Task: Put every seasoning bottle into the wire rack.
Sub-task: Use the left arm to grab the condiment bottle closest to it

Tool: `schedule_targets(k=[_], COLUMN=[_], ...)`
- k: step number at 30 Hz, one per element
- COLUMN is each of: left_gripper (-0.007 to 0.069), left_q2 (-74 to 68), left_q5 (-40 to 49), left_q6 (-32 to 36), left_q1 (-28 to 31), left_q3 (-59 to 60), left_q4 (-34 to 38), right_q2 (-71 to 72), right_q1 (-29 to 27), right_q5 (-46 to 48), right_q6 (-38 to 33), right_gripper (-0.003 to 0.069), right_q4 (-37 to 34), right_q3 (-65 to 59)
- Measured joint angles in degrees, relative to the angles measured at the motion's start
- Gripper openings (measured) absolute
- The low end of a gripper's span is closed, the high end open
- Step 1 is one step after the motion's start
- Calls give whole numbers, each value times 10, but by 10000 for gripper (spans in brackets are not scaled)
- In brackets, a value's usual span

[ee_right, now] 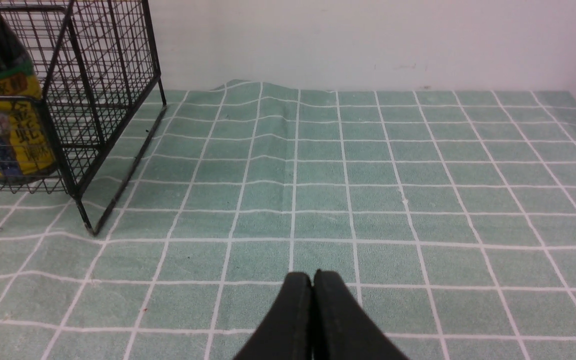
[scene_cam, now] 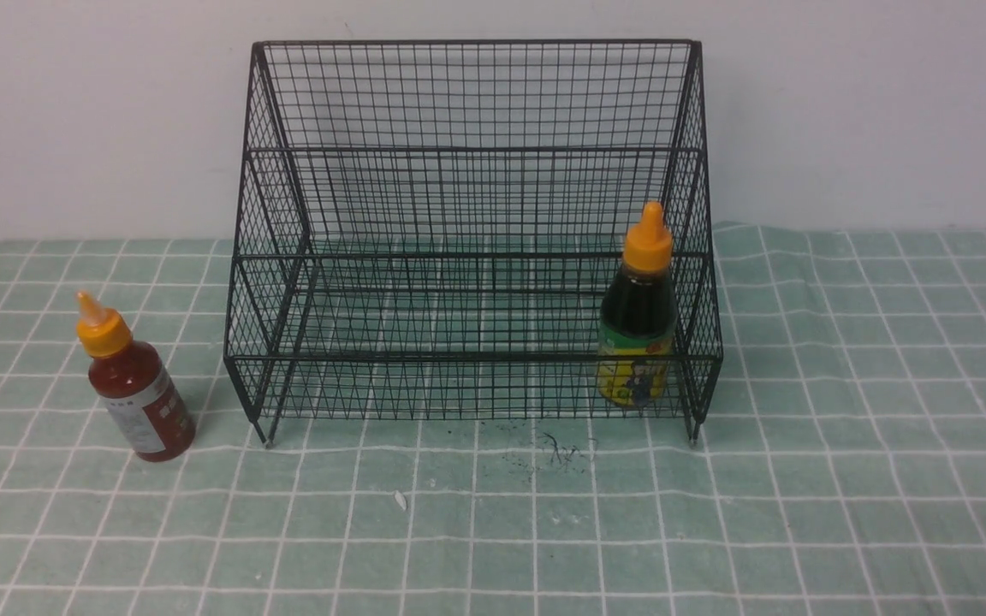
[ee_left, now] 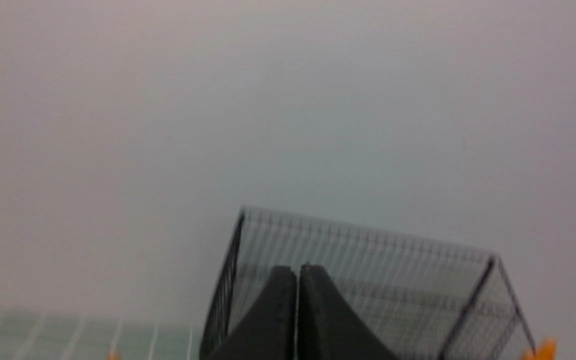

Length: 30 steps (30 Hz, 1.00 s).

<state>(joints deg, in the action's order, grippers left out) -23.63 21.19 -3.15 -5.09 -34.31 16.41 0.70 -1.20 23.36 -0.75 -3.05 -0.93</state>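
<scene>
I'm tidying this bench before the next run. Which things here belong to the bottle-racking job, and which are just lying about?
Job in hand:
wire rack
dark sauce bottle, already inside it, lowest shelf, right end
red sauce bottle, outside, to its left

Just lying about:
green checked cloth
dark marks on it, in front of the rack
small white scrap

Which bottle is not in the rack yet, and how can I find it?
Find the big black wire rack in the middle of the green checked cloth. Just off its left side stands a small bottle. It holds red sauce and has a white label, while the other bottle is dark and sits inside the rack.
</scene>
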Motion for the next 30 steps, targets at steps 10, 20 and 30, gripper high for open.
schedule_targets(k=[10,20,30], left_gripper=[-6,1,426], left_q2=[-346,-439,-548], left_q5=[349,280,199], left_q6=[1,-61,-97], left_q1=[0,0,0], left_q3=[-191,-287,-296], left_q4=[-77,-250,-332], right_q2=[0,0,0], right_q1=[0,0,0], right_q5=[0,0,0], right_q6=[0,4,4], right_gripper=[-15,-15,-15], right_q4=[0,0,0], right_q3=[0,0,0])
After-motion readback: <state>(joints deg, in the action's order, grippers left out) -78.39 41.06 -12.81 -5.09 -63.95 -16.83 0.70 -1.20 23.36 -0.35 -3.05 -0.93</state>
